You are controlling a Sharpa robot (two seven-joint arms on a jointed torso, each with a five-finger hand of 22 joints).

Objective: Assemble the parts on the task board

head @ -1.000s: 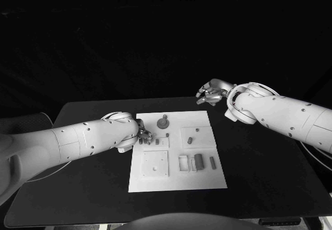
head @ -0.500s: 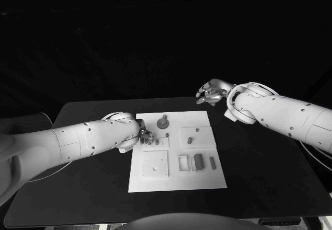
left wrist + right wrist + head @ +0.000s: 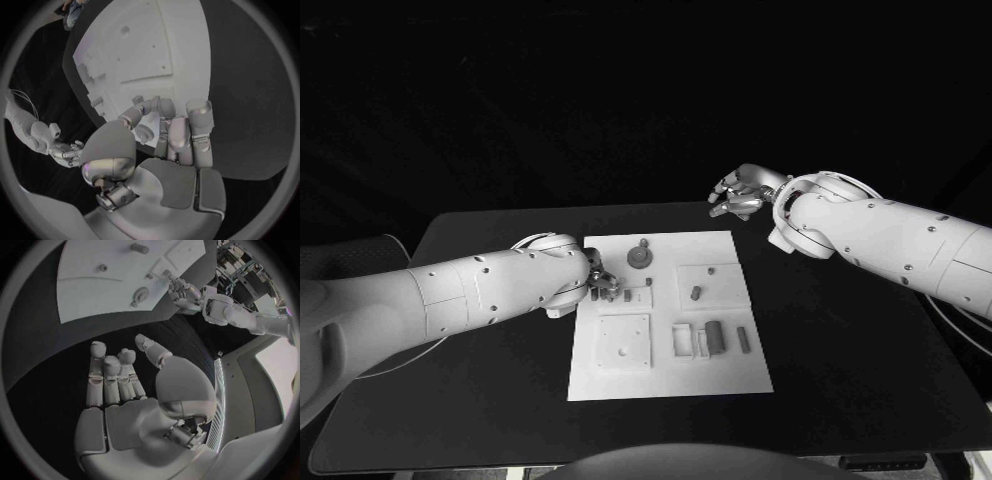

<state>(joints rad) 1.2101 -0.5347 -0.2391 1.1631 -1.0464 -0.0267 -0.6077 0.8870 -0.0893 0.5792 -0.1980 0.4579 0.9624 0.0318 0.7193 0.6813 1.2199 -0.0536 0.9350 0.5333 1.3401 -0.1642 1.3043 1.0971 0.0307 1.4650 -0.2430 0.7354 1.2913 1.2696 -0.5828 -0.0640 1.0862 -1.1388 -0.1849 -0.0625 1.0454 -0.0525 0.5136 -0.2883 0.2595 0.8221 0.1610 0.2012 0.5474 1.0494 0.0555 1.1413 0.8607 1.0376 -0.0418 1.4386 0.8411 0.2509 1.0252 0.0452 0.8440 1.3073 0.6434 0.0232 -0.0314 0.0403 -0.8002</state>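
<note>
Centrally on the black worktop lies the white task board, its long side running away from the robot. Grey parts lie on it: a round disc-like part near the far edge, a small peg on a raised square plate at the right, and a long bar with a thinner rod beside it toward the near right, next to a small open frame. A larger square plate sits at the near left.

The left hand is low over the board's left edge, just beside a small upright part. In the left wrist view its fingers are drawn close together and bent down toward the board's edge, with the thumb curled near them; whether they pinch anything I cannot tell.

The right hand hangs above the worktop beyond the board's far right corner, well apart from the parts. In the right wrist view its fingers are stretched out side by side, the thumb set apart, with nothing in them.
</note>
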